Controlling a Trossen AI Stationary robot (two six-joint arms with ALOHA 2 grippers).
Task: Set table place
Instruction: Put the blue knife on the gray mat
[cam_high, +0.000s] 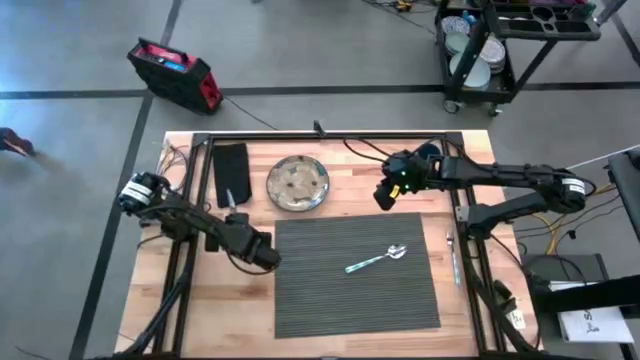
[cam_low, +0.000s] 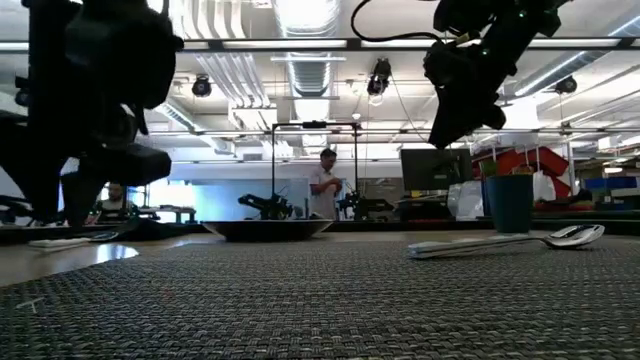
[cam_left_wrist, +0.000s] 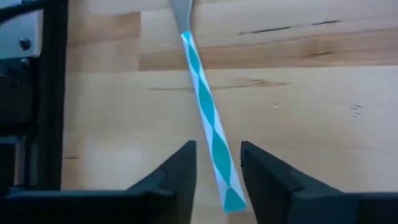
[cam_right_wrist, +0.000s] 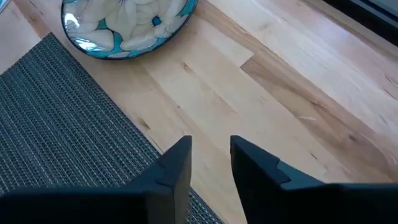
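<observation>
**Left wrist view: utensil handle sits in the gap between the left fingers**

Left wrist view shows the left gripper (cam_left_wrist: 217, 177) with its fingers (cam_left_wrist: 177, 174) parted narrowly and a teal-and-white patterned utensil handle (cam_left_wrist: 208, 124) running between them on the bare wood of the table (cam_left_wrist: 323, 112). The handle's long axis runs away from the wrist, slightly skewed to the gap, its near end lying close to one finger. The fingers do not appear to have closed on it; I judge the grasp has not yet been made.

From above, the left gripper (cam_high: 262, 252) is just off the left edge of the placemat (cam_high: 340, 290), near the black napkin (cam_high: 231, 170). This arm is plainly the nearer one to that utensil. A spoon (cam_high: 378, 259) already lies on the placemat, right of centre, and the plate (cam_high: 298, 183) sits on the wood just beyond the mat's far edge.

The right gripper (cam_high: 388, 190) hangs above the table between plate and mat's far right corner, fingers a little apart and empty. Another utensil (cam_high: 453, 255) lies on the wood right of the mat.
</observation>
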